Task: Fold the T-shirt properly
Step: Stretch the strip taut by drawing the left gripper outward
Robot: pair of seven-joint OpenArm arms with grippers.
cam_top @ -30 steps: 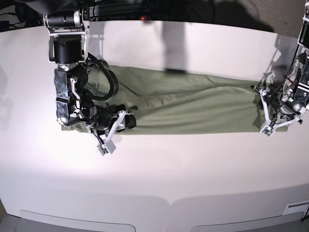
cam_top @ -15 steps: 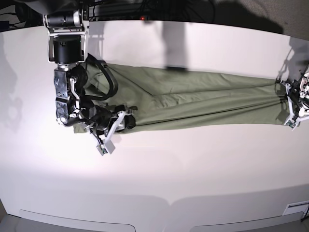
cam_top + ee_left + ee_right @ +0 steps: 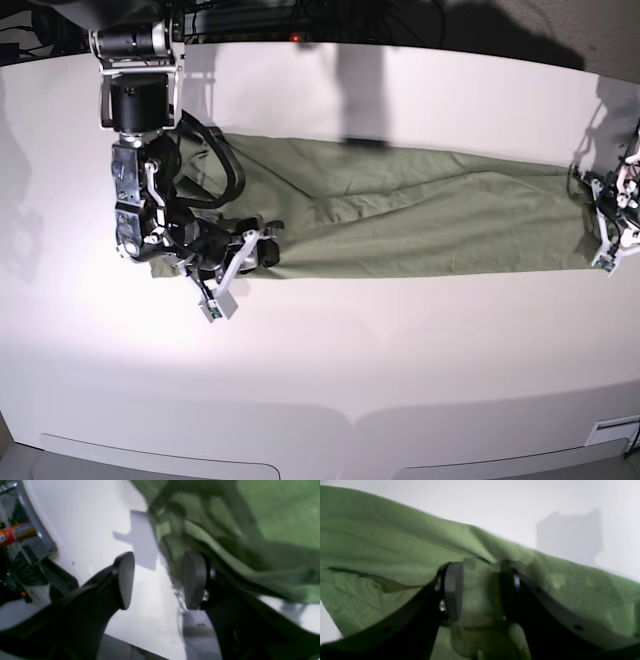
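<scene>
The right gripper (image 3: 478, 590) stands part open over the T-shirt (image 3: 400, 215), green cloth lying beneath the gap between its 2 pads. The left gripper (image 3: 160, 580) stands parted with bare table (image 3: 320, 360) between its pads, just beside the shirt's edge. The T-shirt lies stretched in a long band across the table between both arms.

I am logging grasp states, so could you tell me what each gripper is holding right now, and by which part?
The right gripper is part open over the T-shirt at one end, holding nothing. The left gripper is open, holding nothing, with the shirt's other end beside one finger.
</scene>
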